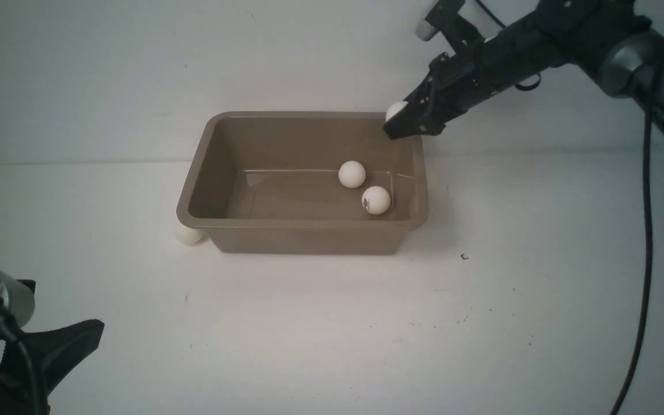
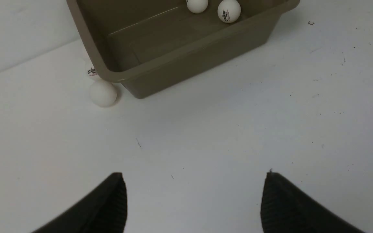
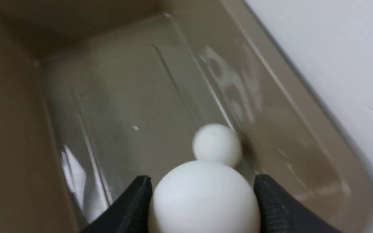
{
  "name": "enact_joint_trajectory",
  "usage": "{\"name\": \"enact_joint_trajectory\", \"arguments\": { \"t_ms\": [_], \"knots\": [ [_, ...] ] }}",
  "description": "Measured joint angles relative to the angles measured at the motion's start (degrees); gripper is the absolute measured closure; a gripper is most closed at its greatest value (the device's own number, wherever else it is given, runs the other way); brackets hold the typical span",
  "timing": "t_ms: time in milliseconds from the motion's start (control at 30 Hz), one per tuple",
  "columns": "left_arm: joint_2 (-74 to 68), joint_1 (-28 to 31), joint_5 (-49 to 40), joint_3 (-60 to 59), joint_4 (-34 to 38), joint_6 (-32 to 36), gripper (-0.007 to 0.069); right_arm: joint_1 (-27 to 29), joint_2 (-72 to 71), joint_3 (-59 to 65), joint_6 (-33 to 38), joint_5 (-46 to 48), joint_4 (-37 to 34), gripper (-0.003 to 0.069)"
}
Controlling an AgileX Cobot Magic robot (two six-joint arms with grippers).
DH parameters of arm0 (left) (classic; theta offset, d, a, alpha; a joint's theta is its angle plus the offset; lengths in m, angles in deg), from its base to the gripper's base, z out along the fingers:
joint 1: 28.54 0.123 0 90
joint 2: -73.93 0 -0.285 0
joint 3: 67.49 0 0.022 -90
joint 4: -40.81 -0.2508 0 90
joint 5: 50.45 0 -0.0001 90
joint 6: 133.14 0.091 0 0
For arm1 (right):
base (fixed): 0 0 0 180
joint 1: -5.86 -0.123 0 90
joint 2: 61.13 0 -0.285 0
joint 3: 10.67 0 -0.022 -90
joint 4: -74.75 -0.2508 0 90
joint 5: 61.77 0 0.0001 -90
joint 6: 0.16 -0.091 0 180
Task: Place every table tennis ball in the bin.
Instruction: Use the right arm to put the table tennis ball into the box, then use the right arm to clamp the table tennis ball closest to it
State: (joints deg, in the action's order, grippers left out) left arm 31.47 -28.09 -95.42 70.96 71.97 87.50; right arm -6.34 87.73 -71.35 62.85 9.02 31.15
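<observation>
White bench (image 1: 332, 346), pale wall (image 1: 107, 69)
Wall rises at the bench's 12 o'clock; a small dark mark (image 1: 464, 256) lies toward 4 o'clock, fainter specks (image 1: 464, 318) near 5

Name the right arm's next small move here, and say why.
Probably open the right gripper. It is shut on the held ball, and the wrist view shows that ball hanging over the inside of the bin, so releasing should drop it in.

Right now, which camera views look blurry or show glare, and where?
Right wrist view: the held table tennis ball is soft, and white glare smears across the bin floor. Front view: sharp, faint shadow right of the bin. Left wrist view: clear.
</observation>
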Motion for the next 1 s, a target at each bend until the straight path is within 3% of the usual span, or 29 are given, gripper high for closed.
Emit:
{"name": "enact_joint_trajectory", "arguments": {
  "t_ms": [300,533,600,833,1000],
  "knots": [
    [0.0,0.0,0.0,0.0,0.0,0.01,0.0125,-2.88,4.19,-0.02,0.06,0.18,-0.08,0.0298],
    [0.0,0.0,0.0,0.0,0.0,0.01,0.0125,-2.76,4.68,-1.01,0.52,0.18,-0.91,0.0136],
    [0.0,0.0,0.0,0.0,0.0,0.01,0.0125,-1.74,4.68,-3.81,0.49,0.37,0.11,0.009],
    [0.0,0.0,0.0,0.0,0.0,0.01,0.0125,4.18,4.5,-12.61,-3.56,1.63,5.38,0.0078],
    [0.0,0.0,0.0,0.0,0.0,0.01,0.0125,6.82,4.49,-13.6,-0.73,3.84,10.0,0.0076]
  ]
}}
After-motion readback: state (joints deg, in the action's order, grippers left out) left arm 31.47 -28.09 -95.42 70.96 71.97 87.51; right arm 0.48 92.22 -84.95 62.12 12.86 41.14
